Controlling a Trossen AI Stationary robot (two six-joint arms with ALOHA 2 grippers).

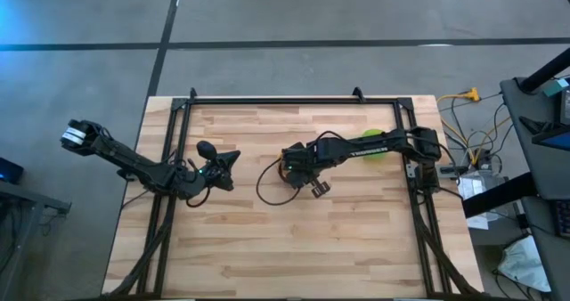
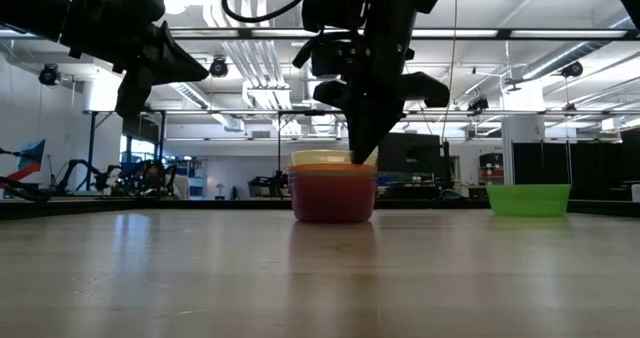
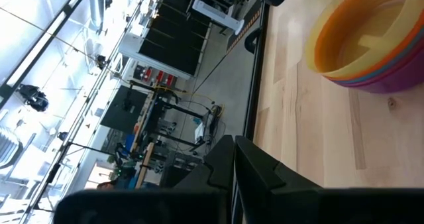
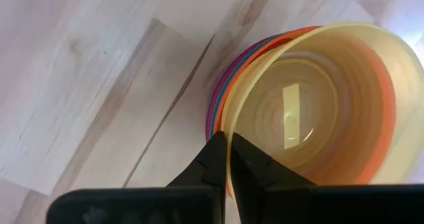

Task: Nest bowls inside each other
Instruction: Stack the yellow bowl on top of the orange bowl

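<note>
A stack of nested bowls (image 2: 333, 190) stands mid-table, the yellow bowl (image 4: 311, 111) on top, with orange, pink, teal and purple rims below it (image 3: 371, 65). My right gripper (image 4: 228, 159) is above the stack's edge, shut on the yellow bowl's rim. In the high view its wrist covers most of the stack (image 1: 287, 167). The green bowl (image 2: 528, 199) rests on its base on the table, to the right and farther back, partly under the right arm (image 1: 376, 150). My left gripper (image 1: 230, 158) hovers left of the stack, shut on nothing. My right gripper pinches the yellow bowl's rim (image 4: 228, 132), one finger (image 4: 255, 168) inside the bowl and one (image 4: 211, 164) outside it. The fingers come from above, pointing down (image 2: 362, 153). The yellow bowl sits inside the orange bowl (image 2: 335, 168), and the stack stands on the table.
Black frame rails run along the table's far, left and right sides (image 1: 294, 99). Bare wood lies on the near side of the stack (image 1: 294, 239). Cables and equipment stand off the right edge (image 1: 481, 150).
</note>
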